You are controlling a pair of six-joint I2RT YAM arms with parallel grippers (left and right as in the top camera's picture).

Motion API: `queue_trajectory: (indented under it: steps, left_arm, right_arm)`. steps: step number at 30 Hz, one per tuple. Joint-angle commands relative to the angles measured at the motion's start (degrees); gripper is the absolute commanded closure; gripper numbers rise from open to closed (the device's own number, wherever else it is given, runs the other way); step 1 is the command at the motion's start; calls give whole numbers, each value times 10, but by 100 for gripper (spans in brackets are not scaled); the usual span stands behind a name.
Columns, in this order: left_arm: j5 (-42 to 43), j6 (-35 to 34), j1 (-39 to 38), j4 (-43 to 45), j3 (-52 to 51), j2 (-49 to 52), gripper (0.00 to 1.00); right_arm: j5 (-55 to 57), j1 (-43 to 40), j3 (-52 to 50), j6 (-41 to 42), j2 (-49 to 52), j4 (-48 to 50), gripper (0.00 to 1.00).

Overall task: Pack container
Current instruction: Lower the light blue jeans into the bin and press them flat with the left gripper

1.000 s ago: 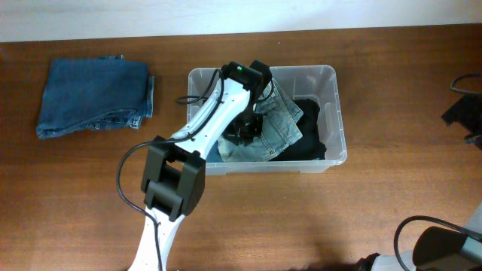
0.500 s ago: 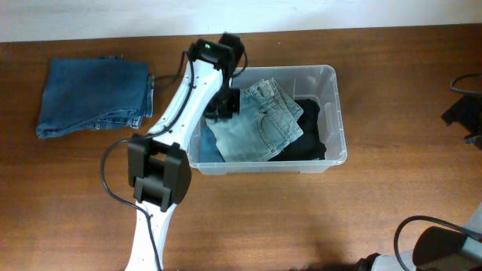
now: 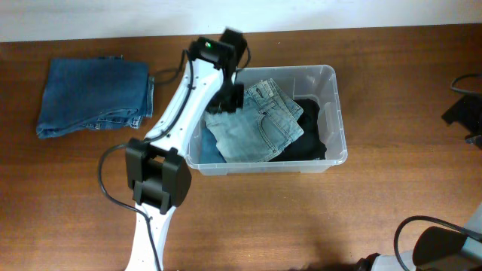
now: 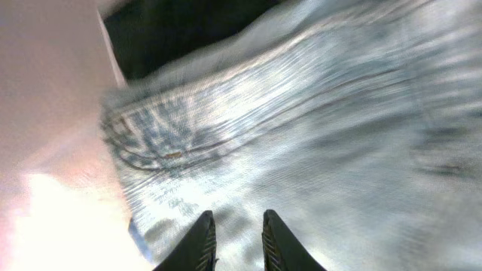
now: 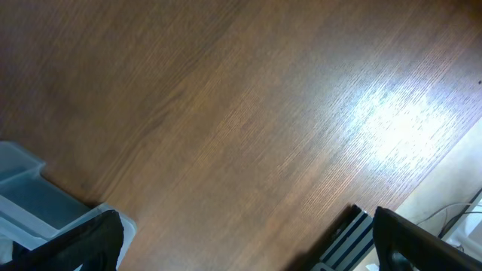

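Note:
The container (image 3: 340, 113) is a clear plastic bin at the table's middle. In it lies a light-blue denim garment (image 3: 260, 128) on top of a black garment (image 3: 310, 132). My left gripper (image 3: 230, 94) hangs over the bin's back left part. In the left wrist view its fingertips (image 4: 235, 245) stand a little apart just above the pale denim (image 4: 301, 128), with nothing between them. My right gripper (image 5: 248, 252) stands wide open over bare table, with a corner of the bin (image 5: 30, 207) at its left.
Folded dark blue jeans (image 3: 94, 98) lie on the table at the far left. The right arm's dark parts (image 3: 463, 113) show at the right edge. A striped dark object (image 5: 350, 241) lies by the right gripper's finger.
My left gripper has drawn back from the bin's middle to its back left part, leaving the light denim lying uncovered in the bin. The right gripper has not moved.

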Motion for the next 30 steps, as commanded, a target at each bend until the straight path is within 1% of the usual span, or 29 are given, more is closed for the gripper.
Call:
queue_trajectory:
  steps: [1,4,7,16,17,18,21,24,26,28,30]
  left_arm:
    - [14,11,-30,-5,71,-3,78]
    - [12,10,-64,8,62,1,77]
    - [8,-9,-90,37,25,6,75]
    - [8,-10,-133,147,-160,6,74]
    - [8,-10,-133,156,-173,7,72]
    - [8,-10,-133,163,-183,6,66]
    - [8,-7,-129,162,-167,4,62]
    - [8,-3,-120,137,-101,0,59]
    - [4,-3,-112,115,-43,0,55]
    - [-26,-4,-100,110,-8,0,55]
    - [-62,-4,-87,110,0,0,55]
  right_arm:
    - [2,-4,0,7,-4,1,1]
    - [2,-4,0,7,-4,1,1]
    - [2,-4,0,7,-4,1,1]
    - [2,-4,0,7,-4,1,2]
    - [2,-4,0,7,-4,1,1]
    - [2,-4,0,7,-4,1,1]
    - [2,-4,0,7,-4,1,1]
    - [2,-4,0,7,-4,1,1]
    - [2,-4,0,7,-4,1,1]
    - [2,-4,0,7,-4,1,1]
    - [2,-4,0,7,-4,1,1]
